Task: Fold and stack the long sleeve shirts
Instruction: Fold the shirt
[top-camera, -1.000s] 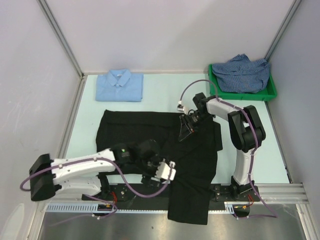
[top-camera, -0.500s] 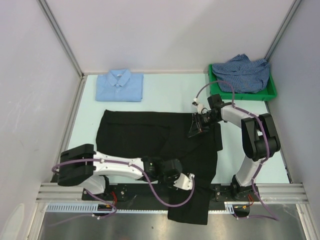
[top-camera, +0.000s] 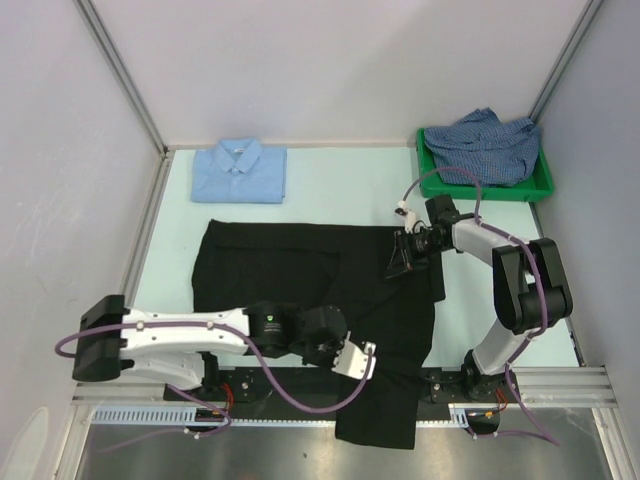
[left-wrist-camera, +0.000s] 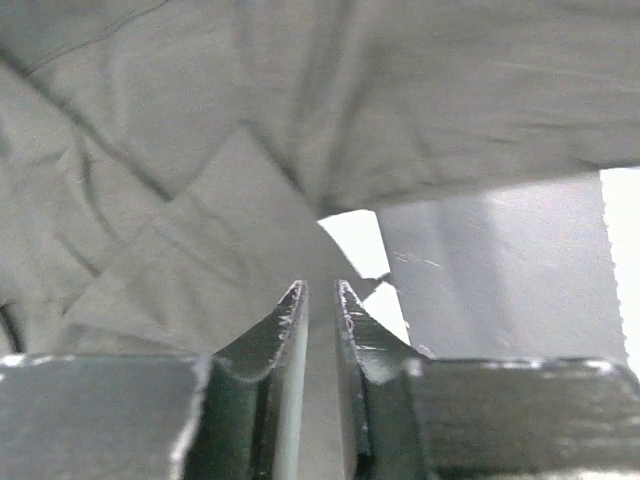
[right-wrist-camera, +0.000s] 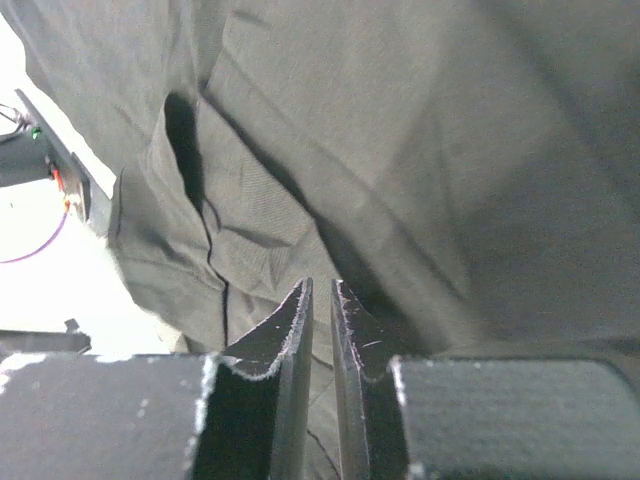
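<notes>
Black shirt (top-camera: 300, 270) lies spread mid-desk, its near part hanging off the front edge. In the last second I've moved the right pincer (top-camera: 400, 262) out to its right edge, jaws narrow and not yet pinching a fold. The left pincer (top-camera: 365, 360) swung to the near hem, jaws almost shut; can't tell if it's gripping. That fold is only being set up. Light blue shirt (top-camera: 240, 172) is folded at the back, checked shirt (top-camera: 490, 145) is in the green bin (top-camera: 540, 185).

Green bin (top-camera: 480, 190) at table's (top-camera: 340, 190) far-right corner

Black shirt (top-camera: 290, 265), light blue shirt (top-camera: 240, 171), blue-checked shirt (top-camera: 487, 146), green bin (top-camera: 540, 185).
</notes>
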